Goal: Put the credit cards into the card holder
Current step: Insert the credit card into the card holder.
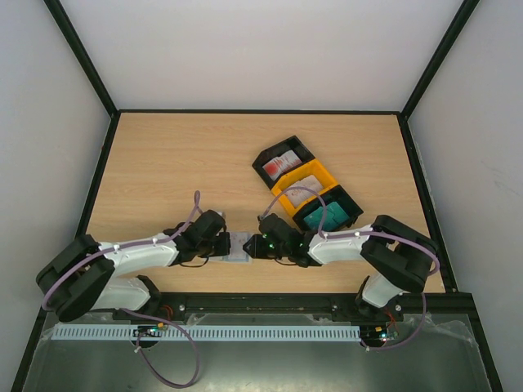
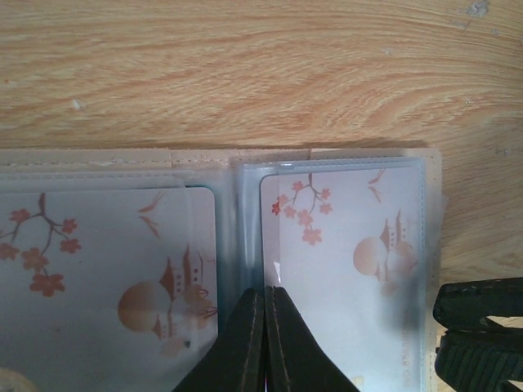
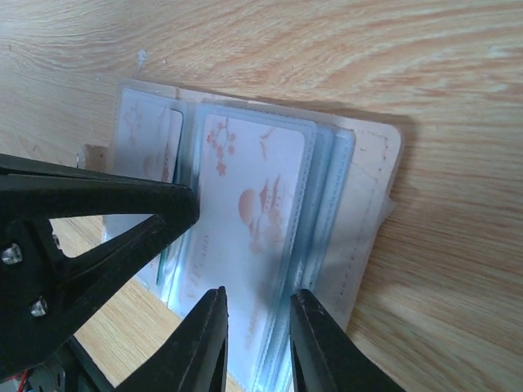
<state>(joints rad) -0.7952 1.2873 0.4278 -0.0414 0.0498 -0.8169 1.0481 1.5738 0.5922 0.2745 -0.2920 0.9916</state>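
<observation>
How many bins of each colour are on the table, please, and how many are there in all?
Black bins: 2 (far, near)
Yellow bin: 1
Total: 3

We see a table (image 2: 245, 73) of pale wood grain, smooth with a low sheen. The card holder (image 3: 372, 188) has a matt beige stitched cover and glossy, slightly cloudy clear plastic sleeves over smooth printed credit cards (image 2: 351, 245). The left gripper (image 2: 263, 294) looks like matt black plastic.
</observation>
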